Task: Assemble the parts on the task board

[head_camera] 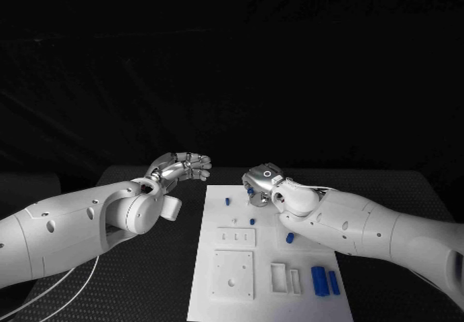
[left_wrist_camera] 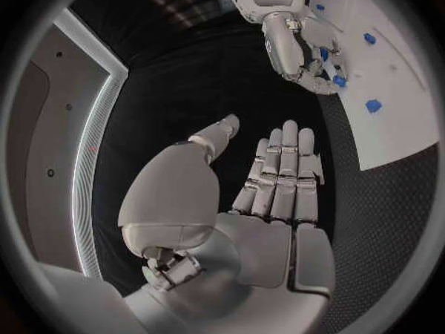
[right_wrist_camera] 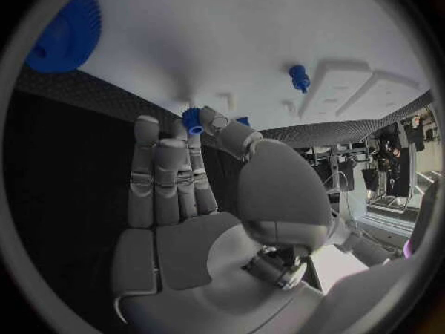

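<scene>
In the head view, your right hand sits over the far end of the task board, far nearer the parts than your left hand, which hovers off the board's far left corner above the bench, fingers curled in loosely and holding nothing. Two long blue pegs lie near the board's right edge, lengthwise along it. From the left wrist view, the left hand is part open, fingers loosely bent, empty. From the right wrist view, your right hand pinches a small blue part between thumb and fingertip, close above the board; a blue gear lies beyond. I read no writing anywhere.
</scene>
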`<state>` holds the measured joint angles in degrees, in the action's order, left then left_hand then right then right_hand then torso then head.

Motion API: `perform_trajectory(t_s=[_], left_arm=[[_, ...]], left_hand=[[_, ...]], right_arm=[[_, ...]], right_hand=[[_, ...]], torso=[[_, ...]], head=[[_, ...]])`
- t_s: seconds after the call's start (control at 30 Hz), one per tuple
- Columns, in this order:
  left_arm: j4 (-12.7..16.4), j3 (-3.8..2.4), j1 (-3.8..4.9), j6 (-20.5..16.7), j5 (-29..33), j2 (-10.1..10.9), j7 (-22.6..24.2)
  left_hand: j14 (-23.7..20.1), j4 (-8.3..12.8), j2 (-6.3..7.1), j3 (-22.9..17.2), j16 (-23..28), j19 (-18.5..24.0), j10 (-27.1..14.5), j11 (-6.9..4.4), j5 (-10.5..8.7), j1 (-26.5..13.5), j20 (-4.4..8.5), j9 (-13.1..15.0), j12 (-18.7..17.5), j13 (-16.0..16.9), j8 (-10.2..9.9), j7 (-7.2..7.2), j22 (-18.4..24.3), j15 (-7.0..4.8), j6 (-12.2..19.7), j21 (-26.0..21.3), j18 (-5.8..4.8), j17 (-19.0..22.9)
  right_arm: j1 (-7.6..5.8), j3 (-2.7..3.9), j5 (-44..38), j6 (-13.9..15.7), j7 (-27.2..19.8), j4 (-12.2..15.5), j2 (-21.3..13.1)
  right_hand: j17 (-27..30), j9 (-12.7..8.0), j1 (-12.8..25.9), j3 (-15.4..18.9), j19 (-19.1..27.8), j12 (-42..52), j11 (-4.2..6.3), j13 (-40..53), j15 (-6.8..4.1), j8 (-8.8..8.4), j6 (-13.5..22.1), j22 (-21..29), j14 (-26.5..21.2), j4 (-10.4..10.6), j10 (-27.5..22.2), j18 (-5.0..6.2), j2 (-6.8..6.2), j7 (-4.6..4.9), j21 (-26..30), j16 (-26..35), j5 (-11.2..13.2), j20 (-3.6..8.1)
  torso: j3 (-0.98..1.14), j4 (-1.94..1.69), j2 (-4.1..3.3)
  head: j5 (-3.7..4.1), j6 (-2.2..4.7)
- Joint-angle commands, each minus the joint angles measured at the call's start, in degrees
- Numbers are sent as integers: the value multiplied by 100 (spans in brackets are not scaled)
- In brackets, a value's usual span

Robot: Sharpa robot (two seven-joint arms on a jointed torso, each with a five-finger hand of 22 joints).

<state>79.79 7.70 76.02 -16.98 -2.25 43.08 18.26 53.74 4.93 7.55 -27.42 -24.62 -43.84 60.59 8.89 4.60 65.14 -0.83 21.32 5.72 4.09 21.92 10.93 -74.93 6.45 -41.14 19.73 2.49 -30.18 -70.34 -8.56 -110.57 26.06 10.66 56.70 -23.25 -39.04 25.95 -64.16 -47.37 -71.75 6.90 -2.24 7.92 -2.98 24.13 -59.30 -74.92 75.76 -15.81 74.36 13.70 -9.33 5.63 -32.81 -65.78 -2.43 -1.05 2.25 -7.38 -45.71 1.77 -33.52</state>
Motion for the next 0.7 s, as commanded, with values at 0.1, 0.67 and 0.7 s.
perform_trajectory(t_s=[0.1,0.67,0.7], left_arm=[[14,-6,15,95,15,0,30],[-13,-5,15,92,15,-26,19],[-13,-5,15,92,15,-26,14]], left_hand=[[44,37,10,8,25,-21,24,28,28,-69,-1,-9,-38,-7,-24,59,-110,15,-57,-2,110,-11],[46,47,11,0,35,-21,19,29,27,-85,-2,-14,-56,-9,-36,63,-110,17,-50,-1,111,-18],[46,48,12,0,36,-21,19,30,27,-87,-2,-15,-57,-10,-37,63,-110,17,-50,-1,111,-19]], right_arm=[[4,-2,-132,-41,72,-20,-20],[3,-3,142,-136,-74,-103,45],[3,-3,166,-120,-70,-115,51]], right_hand=[[7,6,-74,-47,-23,1,-7,-12,-116,15,-34,-110,-84,-1,304,130,6,8,-38,-25,-35,5],[90,-53,-5,-105,63,-266,-152,-88,28,-215,325,-85,-127,34,-67,130,-249,155,19,28,-35,-16],[99,-83,9,-103,62,-331,-212,-124,89,-287,445,-83,-109,55,-202,130,-318,210,22,19,-30,-17]], torso=[[1,16,-4],[5,14,-15],[5,14,-15]], head=[[-7,0],[-10,-24],[-10,-24]])
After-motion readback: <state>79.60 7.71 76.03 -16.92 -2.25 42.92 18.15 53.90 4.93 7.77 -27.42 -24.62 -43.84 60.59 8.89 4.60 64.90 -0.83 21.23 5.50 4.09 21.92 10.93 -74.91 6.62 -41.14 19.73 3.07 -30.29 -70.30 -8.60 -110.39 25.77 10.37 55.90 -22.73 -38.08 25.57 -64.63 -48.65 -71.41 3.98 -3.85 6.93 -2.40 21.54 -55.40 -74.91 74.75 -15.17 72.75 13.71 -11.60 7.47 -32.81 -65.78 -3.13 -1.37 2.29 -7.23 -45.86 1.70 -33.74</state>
